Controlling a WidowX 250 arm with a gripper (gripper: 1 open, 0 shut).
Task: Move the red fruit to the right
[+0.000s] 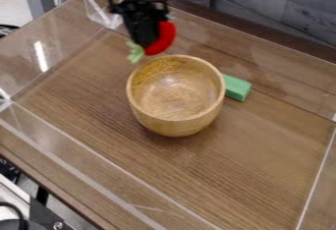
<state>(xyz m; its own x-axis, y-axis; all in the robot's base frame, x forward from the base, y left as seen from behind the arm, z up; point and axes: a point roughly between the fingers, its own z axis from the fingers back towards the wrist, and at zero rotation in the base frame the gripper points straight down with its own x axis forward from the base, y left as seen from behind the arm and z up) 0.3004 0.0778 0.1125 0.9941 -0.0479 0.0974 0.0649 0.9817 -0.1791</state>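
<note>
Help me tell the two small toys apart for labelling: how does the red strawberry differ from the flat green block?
The small red toy strawberry is rounded with a green leafy cap; the flat green rectangular block is boxy. The strawberry hangs in the shut black gripper; the block lies on the table beside the wooden bowl. Both are far smaller than the bowl.

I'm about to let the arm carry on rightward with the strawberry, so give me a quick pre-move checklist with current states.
1. Black gripper shut on the small red toy strawberry with green cap: ok.
2. Strawberry lifted clear of the wooden tabletop: ok.
3. Strawberry above the rim of the round wooden bowl: cannot tell.
4. Flat green rectangular block lies right of the bowl, near the path: not ok.
5. Bowl empty: ok.
</note>
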